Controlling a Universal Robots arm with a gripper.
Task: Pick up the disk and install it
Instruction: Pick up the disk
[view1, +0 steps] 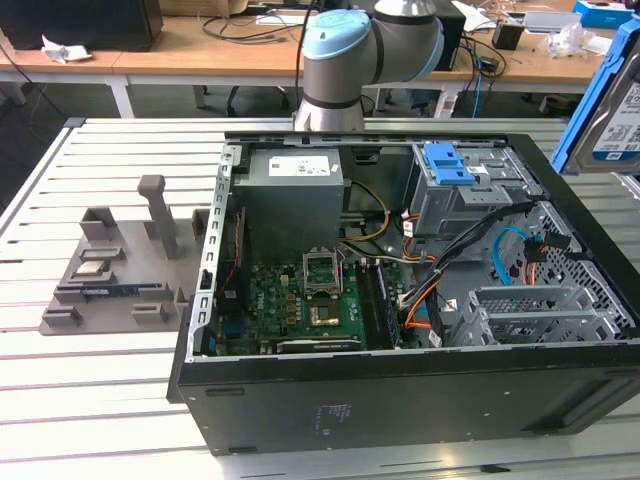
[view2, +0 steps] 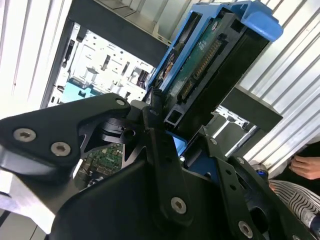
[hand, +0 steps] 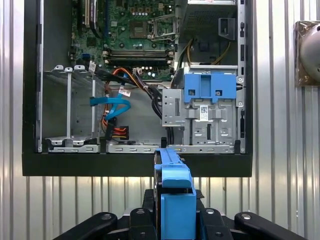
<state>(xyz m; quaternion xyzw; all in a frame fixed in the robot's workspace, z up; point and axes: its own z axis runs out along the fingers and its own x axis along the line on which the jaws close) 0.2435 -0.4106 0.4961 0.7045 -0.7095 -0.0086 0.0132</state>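
Blue-framed disk (view1: 608, 95) was already picked: gripper (hand: 175, 217) closed firmly on it, held aloft just outside the open computer case (view1: 400, 400), drive-bay end. Transfer step, not yet installed. Seating would call for squaring it to the empty drive cage (hand: 70, 110).

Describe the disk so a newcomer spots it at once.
Find the open computer case on the slatted table. Past its corner at the exterior view's right, the pincer clamps the disk. Unlike the blue-latched cage inside, it is a flat silver slab framed in blue.
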